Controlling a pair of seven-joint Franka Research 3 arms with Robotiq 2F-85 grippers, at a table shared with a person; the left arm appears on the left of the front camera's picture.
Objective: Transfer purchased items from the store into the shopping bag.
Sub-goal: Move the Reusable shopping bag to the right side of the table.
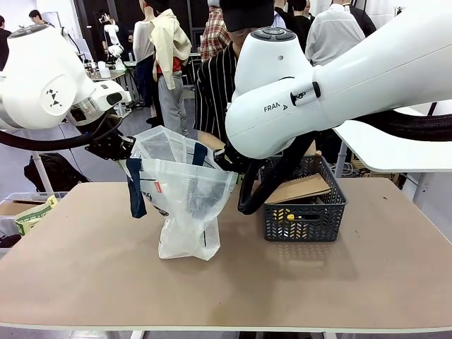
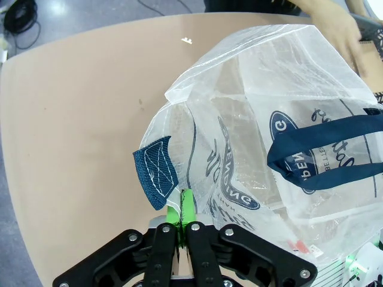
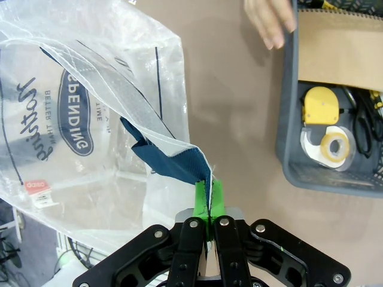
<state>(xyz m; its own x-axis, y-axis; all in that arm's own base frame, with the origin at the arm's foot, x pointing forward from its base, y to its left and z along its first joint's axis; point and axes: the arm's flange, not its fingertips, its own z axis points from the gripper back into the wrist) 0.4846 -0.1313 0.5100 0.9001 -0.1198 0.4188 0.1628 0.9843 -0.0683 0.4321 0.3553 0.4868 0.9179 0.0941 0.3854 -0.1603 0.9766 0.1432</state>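
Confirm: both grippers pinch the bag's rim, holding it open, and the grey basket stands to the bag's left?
One thing is wrong. The left gripper and right gripper both pinch the shopping bag by its rim, but the front view shows the basket standing to the bag's right.

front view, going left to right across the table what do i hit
left gripper, clamped on the bag's rim → shopping bag, held open and upright → right gripper, clamped on the opposite rim → basket
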